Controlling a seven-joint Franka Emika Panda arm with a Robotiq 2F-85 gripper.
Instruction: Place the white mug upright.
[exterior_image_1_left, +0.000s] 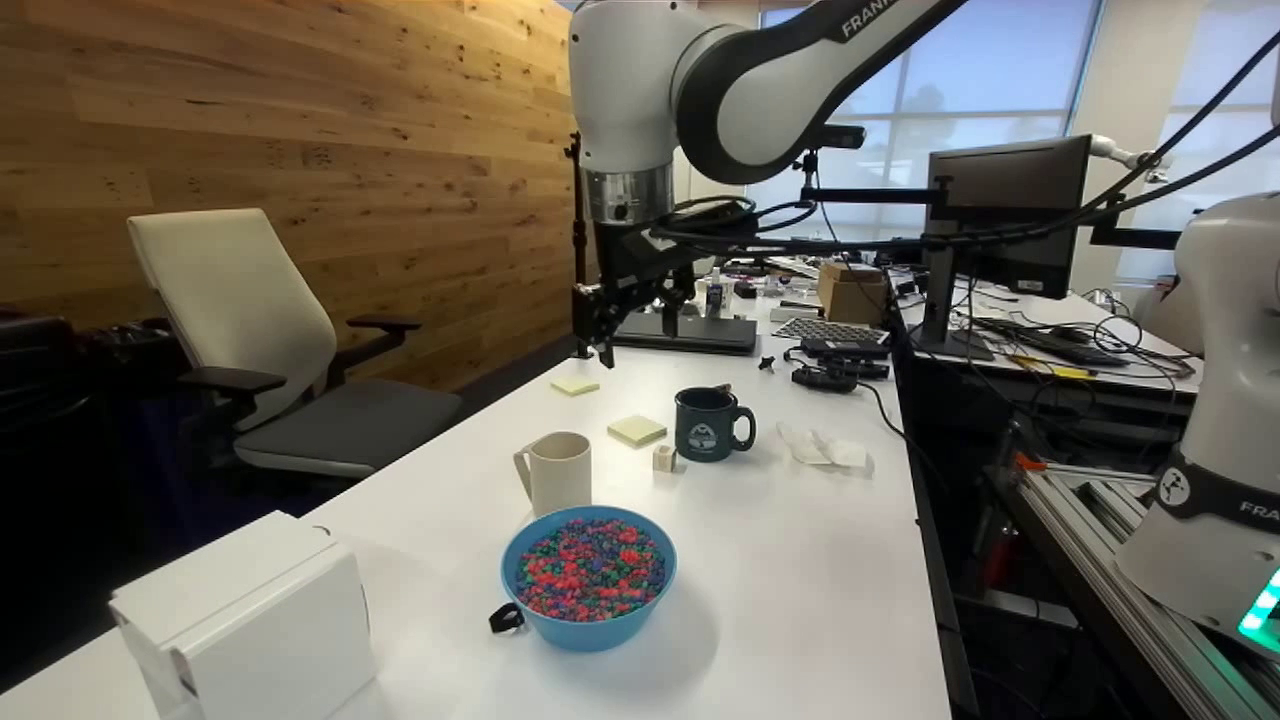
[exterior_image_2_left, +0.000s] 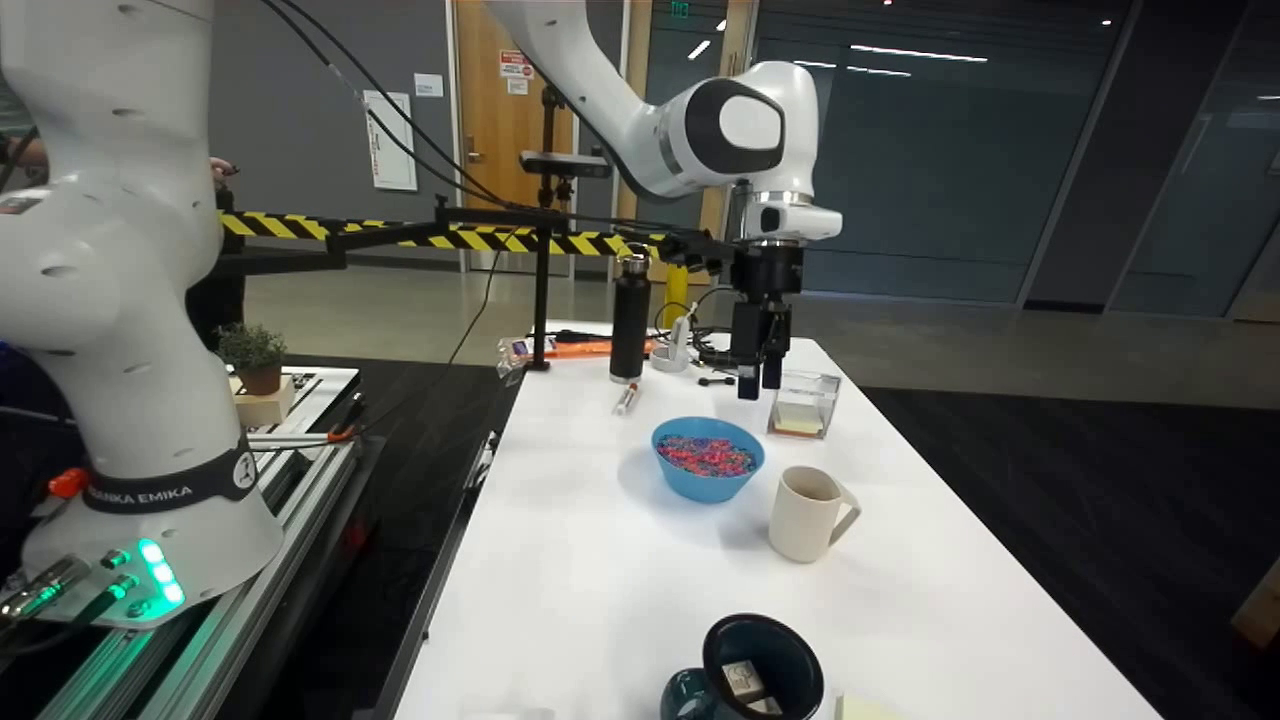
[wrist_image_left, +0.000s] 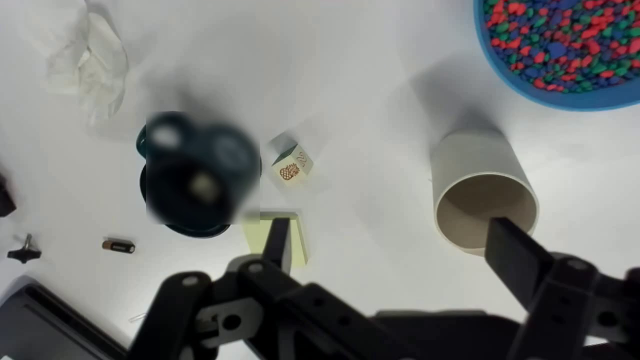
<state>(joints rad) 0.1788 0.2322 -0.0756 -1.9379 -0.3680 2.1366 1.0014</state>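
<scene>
The white mug (exterior_image_1_left: 562, 482) stands upright on the white table, mouth up, just behind the blue bowl in an exterior view. It also stands upright in an exterior view (exterior_image_2_left: 798, 520), its angular handle pointing right. In the wrist view the white mug (wrist_image_left: 467, 155) is at right with its empty mouth showing; its handle is hidden. My gripper (wrist_image_left: 390, 222) is open and empty, fingers wide apart and pointing down. One fingertip overlaps the mug's rim in that view. The gripper hangs well above the table and apart from the mug in both exterior views (exterior_image_1_left: 638, 345) (exterior_image_2_left: 760, 388).
The blue bowl (exterior_image_1_left: 590, 636) of colourful bits stands close to the mug. A dark mug (exterior_image_1_left: 705, 440) holding small blocks, a loose block (exterior_image_1_left: 664, 458), sticky notes (exterior_image_1_left: 637, 431) and crumpled tissue (exterior_image_1_left: 825, 448) lie farther along. A white box (exterior_image_1_left: 250, 620) stands at the near edge.
</scene>
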